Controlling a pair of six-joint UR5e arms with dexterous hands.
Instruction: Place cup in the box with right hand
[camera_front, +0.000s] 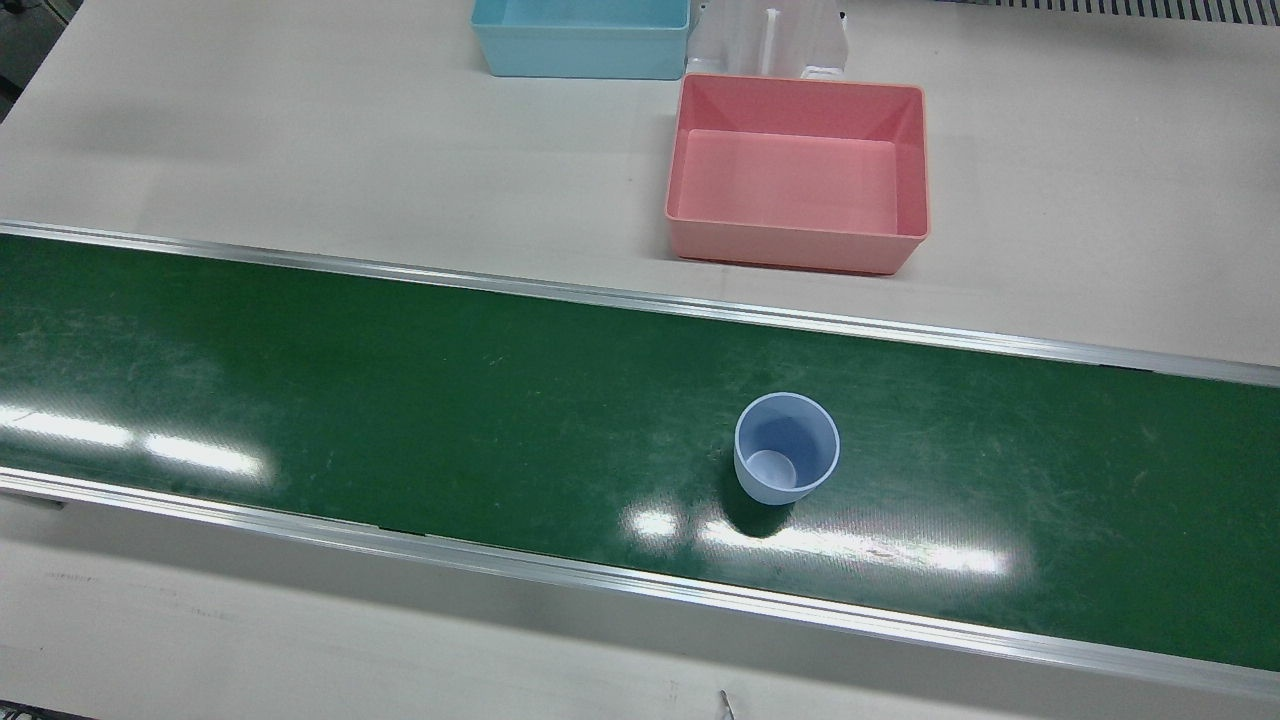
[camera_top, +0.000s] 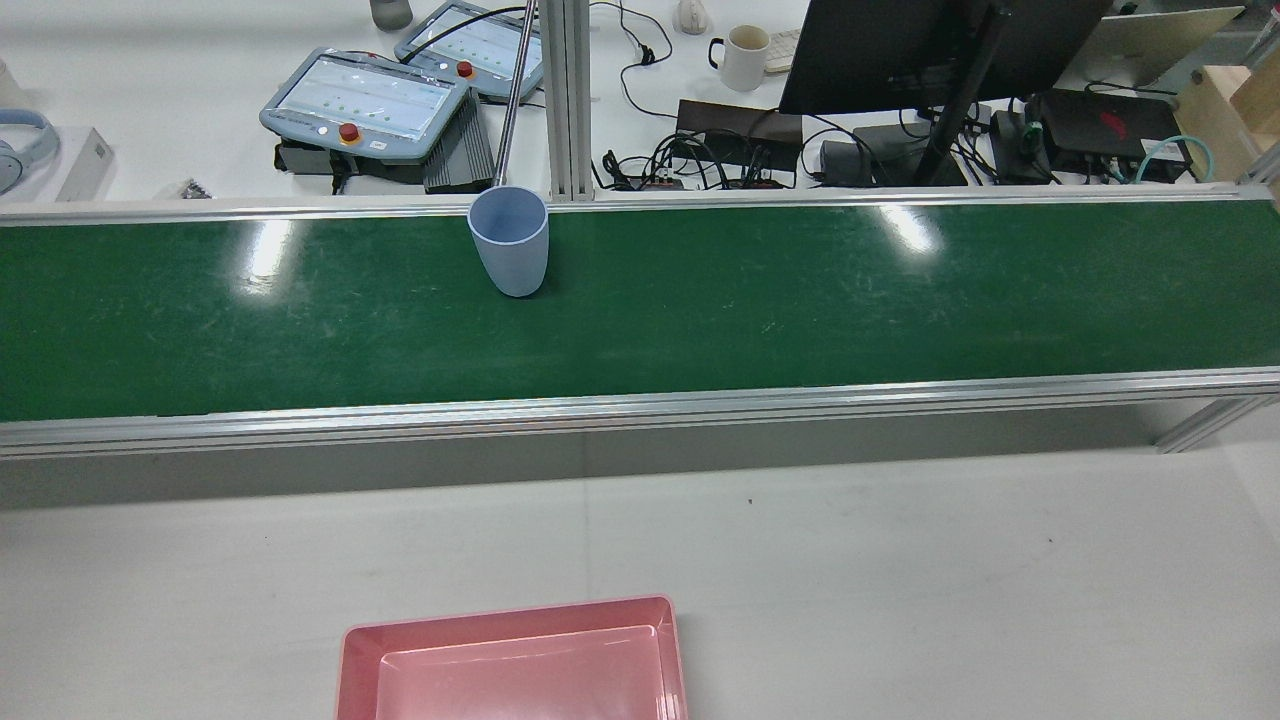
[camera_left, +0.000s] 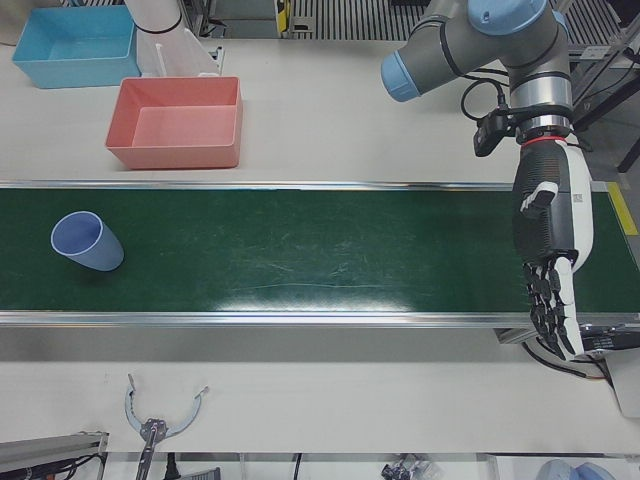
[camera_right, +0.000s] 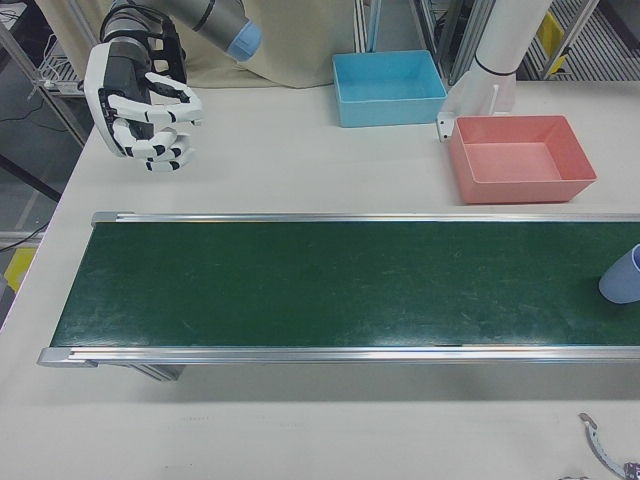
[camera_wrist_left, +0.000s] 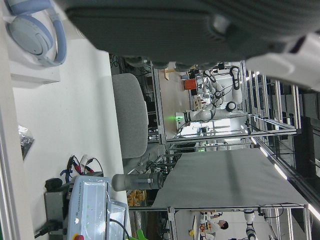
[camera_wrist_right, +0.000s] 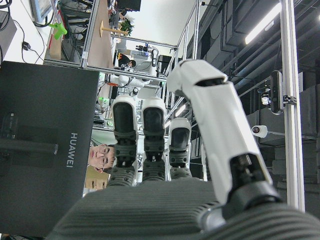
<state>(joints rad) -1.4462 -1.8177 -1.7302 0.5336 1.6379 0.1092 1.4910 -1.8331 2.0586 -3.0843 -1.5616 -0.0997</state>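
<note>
The right hand hovers empty, fingers loosely curled and apart, over the worktop's far corner, well apart from the cup, so the reach has not begun. It must travel along the belt to the upright cup, then carry it to the pink box.

A white table carries a green belt. A pink box and a blue box sit on the table; a cup stands on the belt.
</note>
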